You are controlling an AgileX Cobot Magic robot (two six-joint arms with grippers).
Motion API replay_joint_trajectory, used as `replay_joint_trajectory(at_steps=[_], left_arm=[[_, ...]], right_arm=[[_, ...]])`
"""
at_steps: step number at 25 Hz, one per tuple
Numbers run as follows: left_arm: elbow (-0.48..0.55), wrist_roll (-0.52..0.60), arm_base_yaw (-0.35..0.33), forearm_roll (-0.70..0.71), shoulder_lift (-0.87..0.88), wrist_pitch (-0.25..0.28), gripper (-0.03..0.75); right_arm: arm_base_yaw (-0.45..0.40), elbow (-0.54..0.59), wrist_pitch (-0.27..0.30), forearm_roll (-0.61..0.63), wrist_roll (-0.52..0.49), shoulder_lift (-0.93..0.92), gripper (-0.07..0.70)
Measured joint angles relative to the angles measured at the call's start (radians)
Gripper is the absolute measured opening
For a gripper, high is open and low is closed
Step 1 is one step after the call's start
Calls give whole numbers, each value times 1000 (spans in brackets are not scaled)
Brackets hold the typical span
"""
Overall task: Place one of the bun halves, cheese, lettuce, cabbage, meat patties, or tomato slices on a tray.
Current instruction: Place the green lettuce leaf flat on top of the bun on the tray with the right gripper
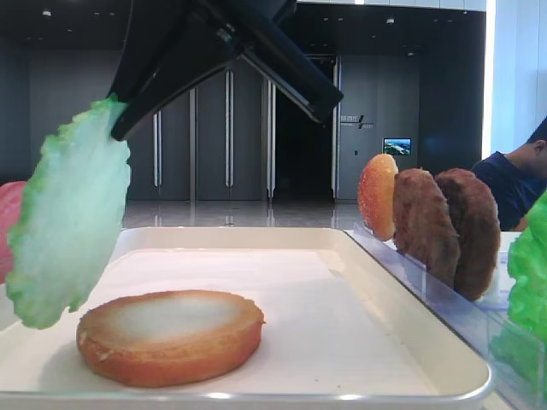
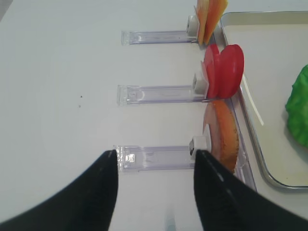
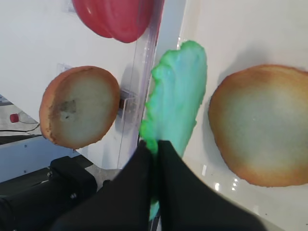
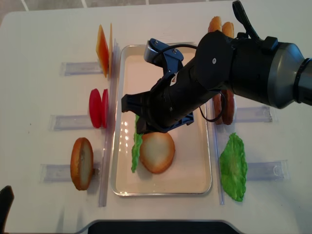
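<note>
Holding lettuce (image 1: pixel 68 213) by top edge, right hand (image 3: pixel 155 147) clenched on rim, leaf hanging on edge over tray (image 1: pixel 359 282), just beside bun half (image 1: pixel 171 335). Looks light, thin, semi-stiff; edge pinch suits. Left hand (image 2: pixel 155 166) released, over desk (image 2: pixel 57 72).

A white table (image 4: pixel 44 44) carries a cream-white tray (image 4: pixel 202 184) at its centre, flanked by clear plastic holders (image 4: pixel 73 68) lying flat on either side. On the left, the holders prop cheese slices (image 4: pixel 102 49) at the far end, red tomato slices (image 4: pixel 97 107) in the middle and one bun half (image 4: pixel 81 163) nearest. On the right, meat patties (image 4: pixel 226 108) stand in the middle and green leaves (image 4: pixel 233 167) lie nearest. A second bun half (image 4: pixel 158 152) lies flat in the tray.
</note>
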Motion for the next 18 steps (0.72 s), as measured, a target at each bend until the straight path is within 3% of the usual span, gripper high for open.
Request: replay_joint_trajectory(at_steps=[18], left_arm=[[0,0,0,0,0,0,391]], right_arm=[[0,0,55,-199,82,5,24]])
